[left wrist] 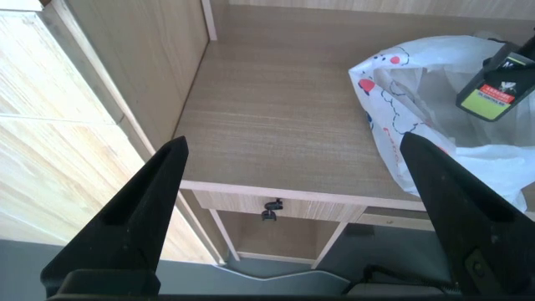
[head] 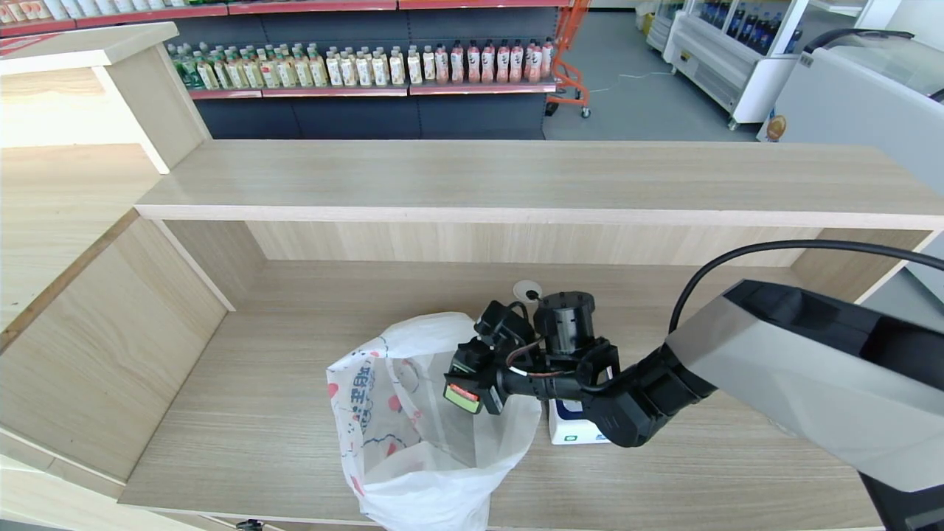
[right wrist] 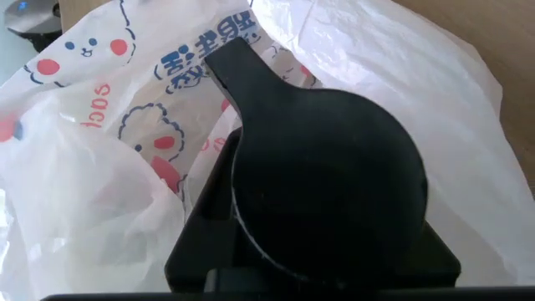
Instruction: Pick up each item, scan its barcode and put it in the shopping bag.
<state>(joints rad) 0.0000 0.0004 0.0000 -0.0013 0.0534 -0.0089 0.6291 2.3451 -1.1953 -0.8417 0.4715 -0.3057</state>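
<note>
A wooden counter [head: 251, 398] carries an open white plastic shopping bag [head: 413, 457], with a small white box [head: 569, 431] just beside it. The right gripper [head: 476, 380] pinches a dark item [head: 463, 397] with a green label above the bag's mouth. The left gripper [left wrist: 294, 150] hangs by the counter's front edge, fingers spread wide.

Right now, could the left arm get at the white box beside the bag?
Probably not easily. The left gripper hangs open off the near edge of the counter; the bag and the right gripper, holding a black item over it, stand between it and the box.
</note>
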